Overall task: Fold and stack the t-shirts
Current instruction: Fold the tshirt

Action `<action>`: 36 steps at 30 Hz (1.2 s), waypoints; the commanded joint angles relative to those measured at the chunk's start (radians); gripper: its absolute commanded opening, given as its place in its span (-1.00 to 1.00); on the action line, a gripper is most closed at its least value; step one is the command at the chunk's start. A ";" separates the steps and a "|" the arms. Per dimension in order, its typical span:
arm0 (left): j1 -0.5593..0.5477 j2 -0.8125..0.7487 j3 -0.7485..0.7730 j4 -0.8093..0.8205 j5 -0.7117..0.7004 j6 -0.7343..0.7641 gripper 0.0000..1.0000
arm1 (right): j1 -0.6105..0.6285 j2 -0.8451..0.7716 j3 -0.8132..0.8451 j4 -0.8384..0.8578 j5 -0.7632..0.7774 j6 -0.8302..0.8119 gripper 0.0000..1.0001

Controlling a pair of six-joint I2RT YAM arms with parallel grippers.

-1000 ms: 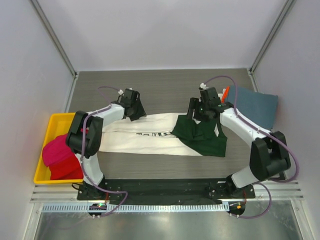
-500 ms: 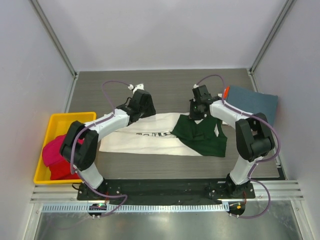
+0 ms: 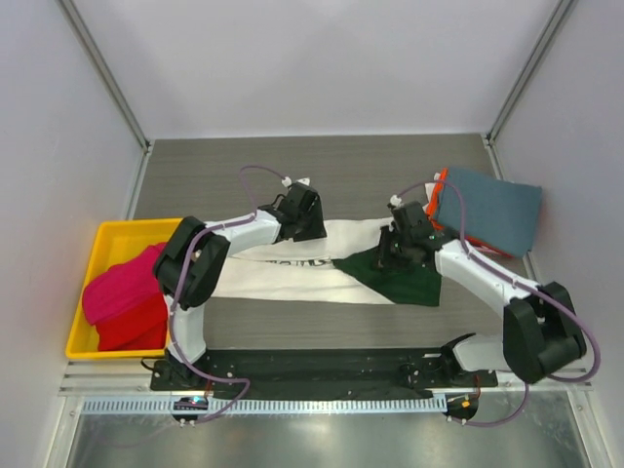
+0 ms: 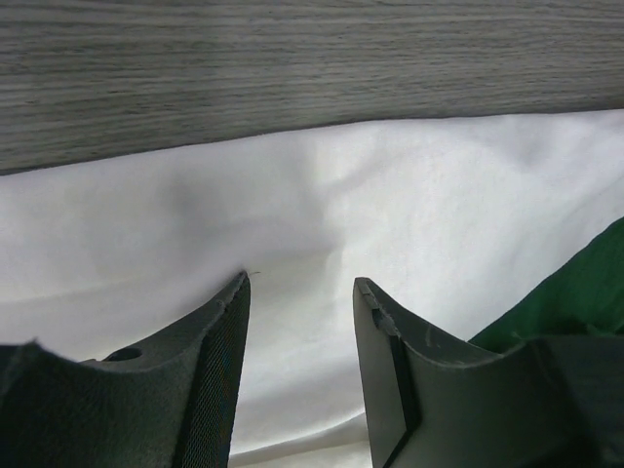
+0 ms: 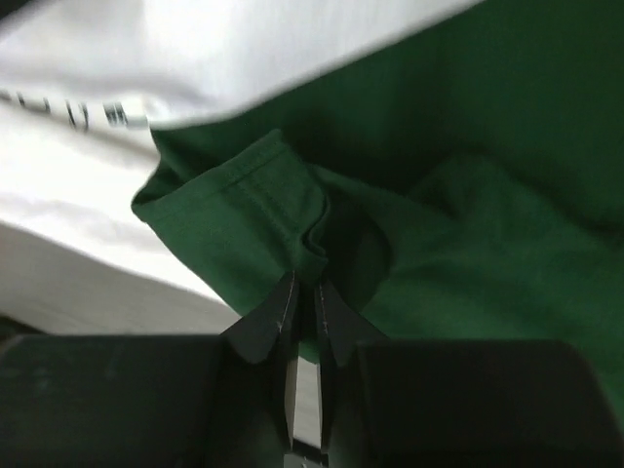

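As right gripper (image 5: 304, 286) pinches it, t-shirt (image 3: 289, 281) lying left-right, green end rightward

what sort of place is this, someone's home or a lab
Most likely a robot lab test cell, not a home: plain white panel walls, a left arm and right arm bolted to a rail at the table edge, a yellow bin of red shirts near a cream-and-green t-shirt.

A: Is any lettering showing here?
B: A black print (image 3: 295, 261) is showing on the cream-white t-shirt (image 3: 255, 281). Its characters are blurring together; nothing is resolving into readable text.
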 commanded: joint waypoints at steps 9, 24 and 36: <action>-0.010 -0.078 -0.001 0.061 0.031 0.037 -0.05 | 0.046 -0.358 -0.132 -0.184 -0.034 0.111 0.29; -0.130 -0.294 -0.194 0.307 0.252 0.235 0.25 | -0.005 -0.117 0.137 -0.181 0.262 -0.073 -0.03; -0.276 -0.076 0.060 0.067 0.226 0.383 0.12 | -0.175 -0.252 0.017 -0.136 0.093 -0.053 0.00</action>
